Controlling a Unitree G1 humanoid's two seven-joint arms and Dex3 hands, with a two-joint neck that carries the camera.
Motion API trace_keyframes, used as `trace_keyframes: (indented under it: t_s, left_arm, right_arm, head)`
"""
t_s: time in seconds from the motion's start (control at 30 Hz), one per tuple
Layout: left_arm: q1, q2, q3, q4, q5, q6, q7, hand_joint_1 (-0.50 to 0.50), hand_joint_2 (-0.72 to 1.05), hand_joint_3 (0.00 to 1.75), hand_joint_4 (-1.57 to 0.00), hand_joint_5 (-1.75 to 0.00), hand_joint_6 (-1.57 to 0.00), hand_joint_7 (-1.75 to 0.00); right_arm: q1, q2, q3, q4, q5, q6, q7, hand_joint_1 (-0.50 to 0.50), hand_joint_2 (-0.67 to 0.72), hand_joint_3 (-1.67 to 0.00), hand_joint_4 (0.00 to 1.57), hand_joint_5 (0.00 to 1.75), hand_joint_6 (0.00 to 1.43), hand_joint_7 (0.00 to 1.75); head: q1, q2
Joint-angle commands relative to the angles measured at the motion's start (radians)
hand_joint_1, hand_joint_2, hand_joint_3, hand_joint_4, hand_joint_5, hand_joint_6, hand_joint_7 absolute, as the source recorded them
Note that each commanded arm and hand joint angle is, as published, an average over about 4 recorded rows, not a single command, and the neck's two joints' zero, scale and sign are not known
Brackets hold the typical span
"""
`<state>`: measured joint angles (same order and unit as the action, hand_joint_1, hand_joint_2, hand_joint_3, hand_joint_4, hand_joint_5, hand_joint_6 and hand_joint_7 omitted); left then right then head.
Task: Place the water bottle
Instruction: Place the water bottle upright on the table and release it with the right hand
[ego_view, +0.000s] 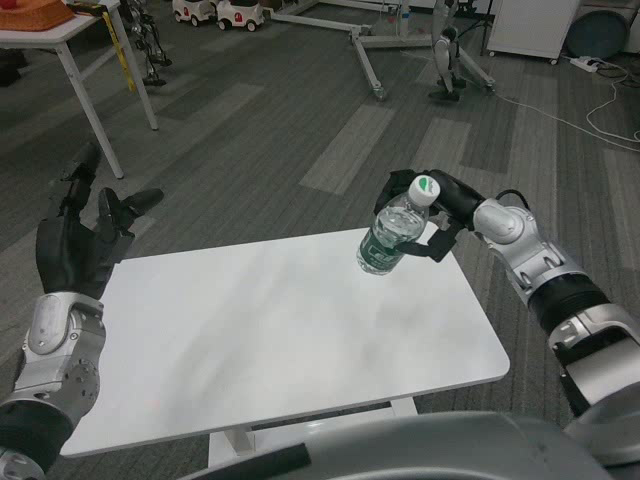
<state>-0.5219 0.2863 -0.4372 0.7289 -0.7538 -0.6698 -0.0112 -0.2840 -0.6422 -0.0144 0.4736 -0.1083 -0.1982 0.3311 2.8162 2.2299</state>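
I am seeing the right hand (437, 208) gripping the water bottle (394, 232) around its upper part, fingers wrapped just below the white cap, with the bottle tilting over the far right part of the white table (280, 340). I cannot tell whether its base is touching the tabletop. The left hand (80, 240) is hovering at the table's far left corner, fingers spread and holding nothing.

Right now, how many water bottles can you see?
1. The water bottle is tilted in the right hand above the far right part of the white table. None shows elsewhere; the background is too small to rule out more.
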Motion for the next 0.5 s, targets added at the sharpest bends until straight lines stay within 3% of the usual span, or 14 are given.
trace_keyframes:
  t_s: [0.03, 0.5]
  left_arm:
    - [0.0, 0.007, 0.008, -0.003, 0.001, -0.002, 0.002, -0.46, 1.05, 0.79, -0.71, -0.72, -0.26, -0.21]
    - [0.0, 0.009, 0.008, -0.002, -0.001, -0.002, 0.002, -0.46, 1.05, 0.79, -0.71, -0.72, -0.26, -0.21]
  right_arm:
    - [-0.054, 0.0, -0.009, 0.004, -0.058, 0.051, 0.019, -0.46, -0.41, -1.21, 1.4, 1.07, 0.97, 1.61]
    - [-0.06, 0.016, 0.008, 0.012, -0.127, 0.094, 0.034, -0.46, -0.41, -1.21, 1.4, 1.07, 0.97, 1.61]
  head:
    - [0.0, -0.001]
    - [0.002, -0.004]
